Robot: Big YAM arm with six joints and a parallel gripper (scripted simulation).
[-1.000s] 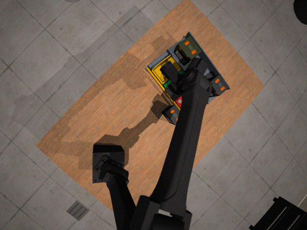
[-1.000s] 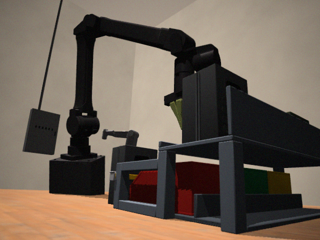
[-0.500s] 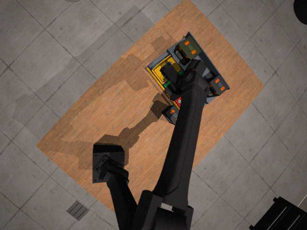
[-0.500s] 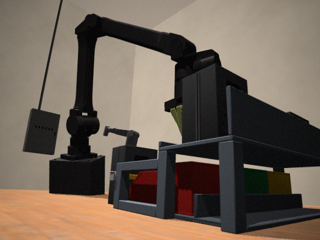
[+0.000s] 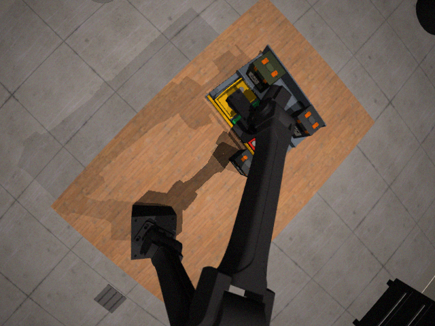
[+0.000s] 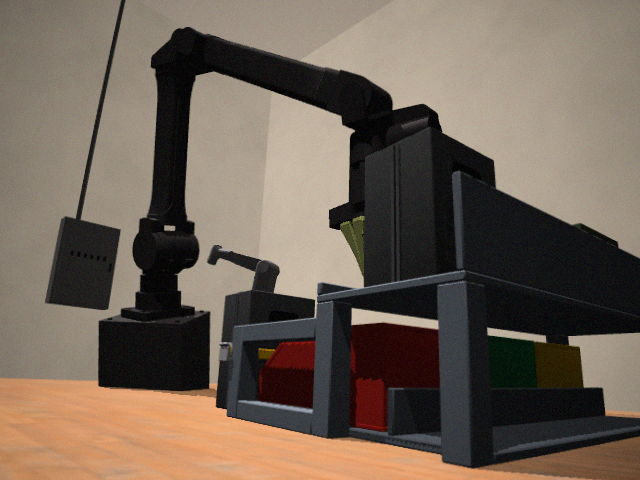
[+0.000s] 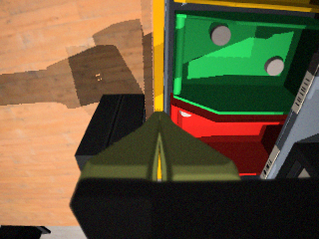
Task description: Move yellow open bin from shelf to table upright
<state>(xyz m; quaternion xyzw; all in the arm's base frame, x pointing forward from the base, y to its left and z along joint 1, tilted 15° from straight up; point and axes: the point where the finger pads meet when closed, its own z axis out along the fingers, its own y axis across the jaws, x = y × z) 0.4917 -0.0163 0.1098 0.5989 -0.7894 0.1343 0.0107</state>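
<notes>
Closed w/ nothing held at gripper (image 5: 245,134) (image 6: 362,272) (image 7: 159,119) — poised above wood table (image 5: 151,151) (image 6: 103,434) (image 7: 40,40), near red bin (image 5: 251,145) (image 6: 395,353) (image 7: 219,130); tiled flr (image 5: 351,70) beyond; can't read white label (image 7: 303,92).

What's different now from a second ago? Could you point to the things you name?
The arm's claw (image 6: 360,253) (image 7: 159,119) has come down a little. It is shut with nothing in it, so nothing has been picked up. The yellow bin (image 5: 221,101) (image 6: 558,364) (image 7: 279,6) and the boxes look unmoved.
</notes>
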